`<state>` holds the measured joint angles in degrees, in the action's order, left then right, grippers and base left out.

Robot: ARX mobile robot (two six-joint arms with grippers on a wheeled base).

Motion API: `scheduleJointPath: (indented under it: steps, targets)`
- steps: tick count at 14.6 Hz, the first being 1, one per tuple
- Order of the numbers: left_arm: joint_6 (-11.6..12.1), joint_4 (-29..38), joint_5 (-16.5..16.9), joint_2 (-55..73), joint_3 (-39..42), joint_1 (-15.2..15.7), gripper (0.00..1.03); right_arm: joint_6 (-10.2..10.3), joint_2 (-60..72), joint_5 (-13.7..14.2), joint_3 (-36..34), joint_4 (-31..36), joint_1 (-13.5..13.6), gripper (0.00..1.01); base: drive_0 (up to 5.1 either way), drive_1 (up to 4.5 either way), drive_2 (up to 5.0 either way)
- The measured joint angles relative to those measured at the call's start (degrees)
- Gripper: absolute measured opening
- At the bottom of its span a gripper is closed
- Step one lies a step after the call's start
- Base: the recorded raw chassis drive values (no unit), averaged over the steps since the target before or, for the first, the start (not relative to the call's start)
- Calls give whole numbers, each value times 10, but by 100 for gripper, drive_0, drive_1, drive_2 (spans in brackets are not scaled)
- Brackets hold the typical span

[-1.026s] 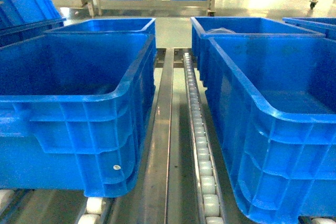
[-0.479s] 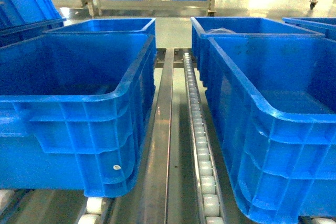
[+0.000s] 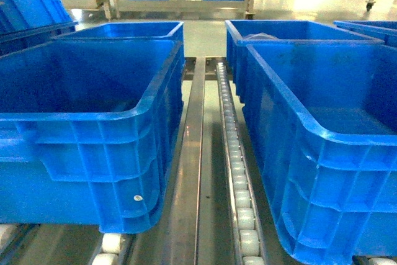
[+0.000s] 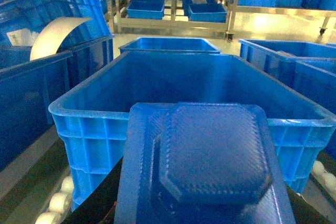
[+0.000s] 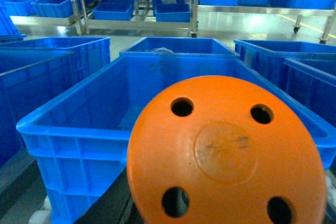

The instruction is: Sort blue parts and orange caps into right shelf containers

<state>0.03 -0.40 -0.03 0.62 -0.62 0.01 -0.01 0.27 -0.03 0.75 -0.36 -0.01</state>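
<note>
A: Orange cap [image 5: 226, 153] fills the right wrist view, crate [image 5: 79, 124] just beyond. Claw hidden, grip unknowable.

B: Left has a blue part [image 4: 205, 166]. Early release misses the rim.

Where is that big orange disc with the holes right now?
The orange disc fills the bottom of the right wrist view, close to the camera, in front of the near rim of a large blue crate. It does not show in the head view.
</note>
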Motion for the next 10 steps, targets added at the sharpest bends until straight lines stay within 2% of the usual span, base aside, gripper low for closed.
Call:
scheduleJointPath:
  steps: [10]
  targets:
    - [0,0,0,0,0,0,43,0,0,0,0,0,0,45,0,0,0]
